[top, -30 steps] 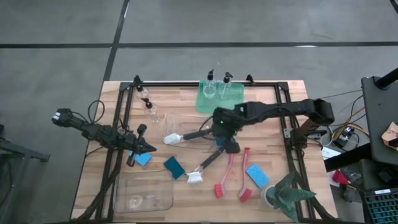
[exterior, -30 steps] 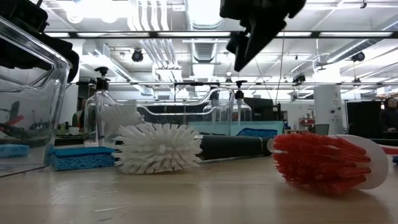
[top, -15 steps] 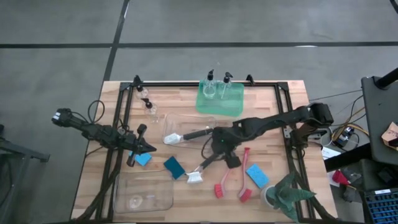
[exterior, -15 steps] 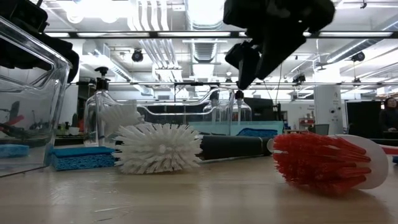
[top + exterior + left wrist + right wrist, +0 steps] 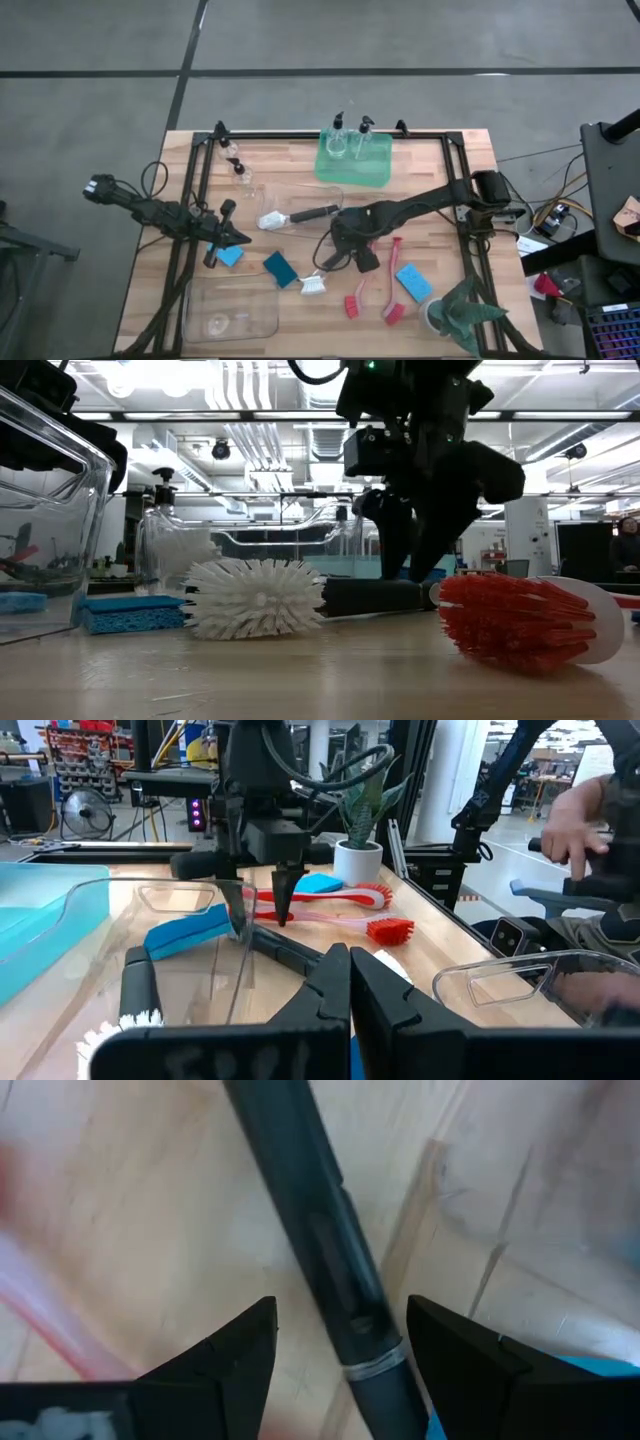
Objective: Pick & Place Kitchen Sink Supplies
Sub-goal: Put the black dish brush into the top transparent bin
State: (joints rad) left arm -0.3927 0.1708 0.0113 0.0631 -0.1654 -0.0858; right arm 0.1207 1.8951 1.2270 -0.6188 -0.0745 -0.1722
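Right pincer [image 5: 343, 248] is seen low over the tabletop [image 5: 440, 205] at frame centre, fingers [image 5: 230, 1355] spread apart and straddling the dark handle of the black dish brush [image 5: 318, 275]; the handle [image 5: 320, 1270] lies between both fingers with gaps either side, not clamped. That brush's white bristle head [image 5: 255, 598] rests on the wood, lower centre in the high view. Left pincer [image 5: 240, 238] is held at centre-left, fingers pressed together, empty, just above a blue sponge [image 5: 230, 256]. A second blue sponge [image 5: 281, 268] is near the brush head. Two red brushes [image 5: 372, 290] lie right of centre, a third blue sponge [image 5: 413, 283] beside them. A second black brush [image 5: 298, 215] lies upper centre. Pump bottles [image 5: 350, 140] stand in the green tray [image 5: 380, 170], top centre.
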